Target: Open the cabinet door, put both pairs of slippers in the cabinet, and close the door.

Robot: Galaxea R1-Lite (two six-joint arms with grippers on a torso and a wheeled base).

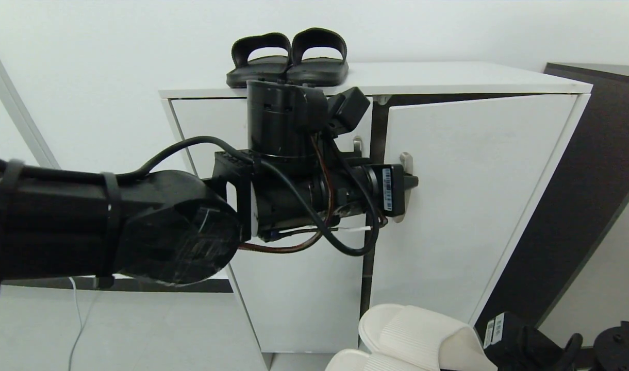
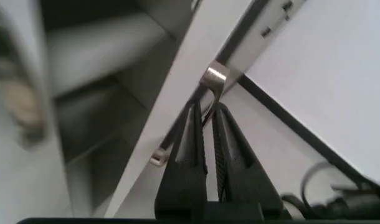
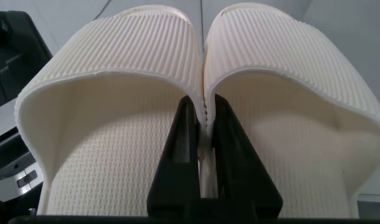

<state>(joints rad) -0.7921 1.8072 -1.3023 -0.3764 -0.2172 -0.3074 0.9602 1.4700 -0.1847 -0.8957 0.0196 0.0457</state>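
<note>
Opening step: the left pincer (image 2: 207, 118) clamps the handle (image 2: 213, 78), the cabinet (image 1: 474, 77) door (image 1: 474, 206) just ajar — next, I judge, pull it wide. The right pincer (image 3: 202, 109) clamps the white slippers (image 3: 134, 68) low before the cabinet; black slippers (image 1: 288, 59) sit atop it.

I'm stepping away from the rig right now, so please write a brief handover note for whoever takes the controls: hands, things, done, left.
Left hand: shut on the right door's handle; that door is ajar, with shelves showing inside.
Right hand: shut on the white slippers, pinching their inner walls together, low in front of the cabinet.
Black slippers: on the cabinet top.
Done: door cracked open, white pair picked up.
Left: swing the door wide, place both pairs inside, close the door.
</note>
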